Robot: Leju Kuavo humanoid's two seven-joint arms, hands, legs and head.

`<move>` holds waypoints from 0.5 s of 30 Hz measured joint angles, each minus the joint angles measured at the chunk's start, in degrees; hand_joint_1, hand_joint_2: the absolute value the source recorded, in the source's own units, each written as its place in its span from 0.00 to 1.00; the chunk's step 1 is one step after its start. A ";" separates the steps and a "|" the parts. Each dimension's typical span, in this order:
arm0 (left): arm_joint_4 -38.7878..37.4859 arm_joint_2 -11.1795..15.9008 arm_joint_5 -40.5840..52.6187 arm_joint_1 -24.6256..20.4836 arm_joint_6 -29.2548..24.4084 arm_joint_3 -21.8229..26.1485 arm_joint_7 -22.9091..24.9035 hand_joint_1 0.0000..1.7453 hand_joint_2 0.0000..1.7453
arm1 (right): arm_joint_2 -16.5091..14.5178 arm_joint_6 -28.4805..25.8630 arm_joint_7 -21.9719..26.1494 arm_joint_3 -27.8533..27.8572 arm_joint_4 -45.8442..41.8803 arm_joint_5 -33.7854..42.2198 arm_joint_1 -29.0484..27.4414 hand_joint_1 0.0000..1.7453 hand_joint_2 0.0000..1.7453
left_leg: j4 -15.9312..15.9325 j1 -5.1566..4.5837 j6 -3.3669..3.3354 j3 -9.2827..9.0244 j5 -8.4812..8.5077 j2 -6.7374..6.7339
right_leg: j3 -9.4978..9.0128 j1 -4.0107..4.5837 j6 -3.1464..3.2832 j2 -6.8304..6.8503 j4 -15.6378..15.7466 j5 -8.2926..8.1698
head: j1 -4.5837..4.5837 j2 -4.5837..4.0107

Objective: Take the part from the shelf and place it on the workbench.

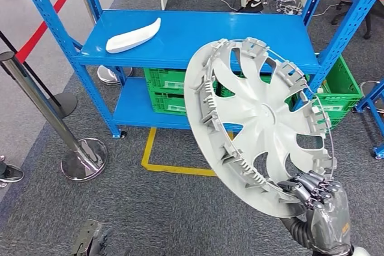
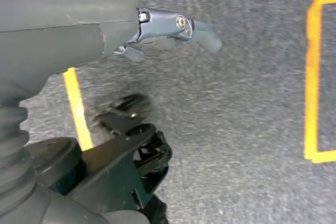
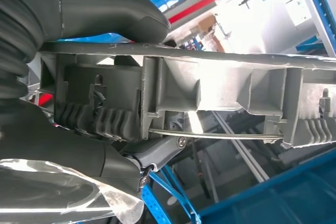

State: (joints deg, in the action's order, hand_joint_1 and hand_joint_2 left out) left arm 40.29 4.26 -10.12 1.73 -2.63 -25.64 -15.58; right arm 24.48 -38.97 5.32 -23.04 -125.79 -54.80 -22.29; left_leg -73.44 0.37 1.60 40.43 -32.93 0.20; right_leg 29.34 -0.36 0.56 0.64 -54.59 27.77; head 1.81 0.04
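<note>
Off the shelf (image 1: 190, 34), my right robot hand (image 1: 324, 208) is clamping the hubcap (image 1: 258, 121) by its rim, tilted for carrying; my left robot hand (image 2: 174, 27) is hanging empty, fingers apart.

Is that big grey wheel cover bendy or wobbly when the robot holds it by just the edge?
Probably stiff: the wheel cover keeps its round shape though the right robot hand grips only its rim. It is likely light for its size, being thin with open gaps between spokes. Held at one edge and tilted, it may wobble or twist in the grip.
</note>
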 joint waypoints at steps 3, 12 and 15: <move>-0.03 0.01 0.00 -0.07 -0.02 0.01 0.01 0.00 1.00 | 0.00 0.00 -0.01 0.00 0.00 0.00 -0.03 1.00 1.00 | 5.25 0.06 -0.22 -6.23 3.46 -0.02 | 3.13 0.00 -0.47 0.02 -1.37 -1.47 | -0.01 0.00; -0.07 -0.13 0.00 -0.30 -0.06 0.07 -0.01 0.00 1.00 | 0.00 -0.01 0.02 0.01 -0.07 -0.03 -0.14 1.00 1.00 | 17.44 -0.26 -3.92 -10.92 5.25 -0.35 | 8.34 -0.28 -3.39 -0.30 -8.51 3.08 | 0.25 0.00; 0.19 -0.09 1.18 -0.09 -0.04 0.03 1.04 0.00 1.00 | 0.00 -0.02 -1.07 0.02 -0.13 -1.11 -0.35 1.00 1.00 | 17.25 -0.36 -4.01 -8.22 7.23 -0.38 | 10.25 -0.34 -3.81 -0.39 -18.49 7.93 | 0.31 0.00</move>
State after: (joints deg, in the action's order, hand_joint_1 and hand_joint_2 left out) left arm 40.48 4.17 -8.94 1.64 -2.67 -25.61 -14.54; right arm 24.48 -38.99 4.25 -23.01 -125.92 -55.90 -22.64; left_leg -56.18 0.01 -2.41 32.21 -25.70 -0.19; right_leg 39.59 -0.70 -3.25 0.25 -73.08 35.71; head 2.13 0.04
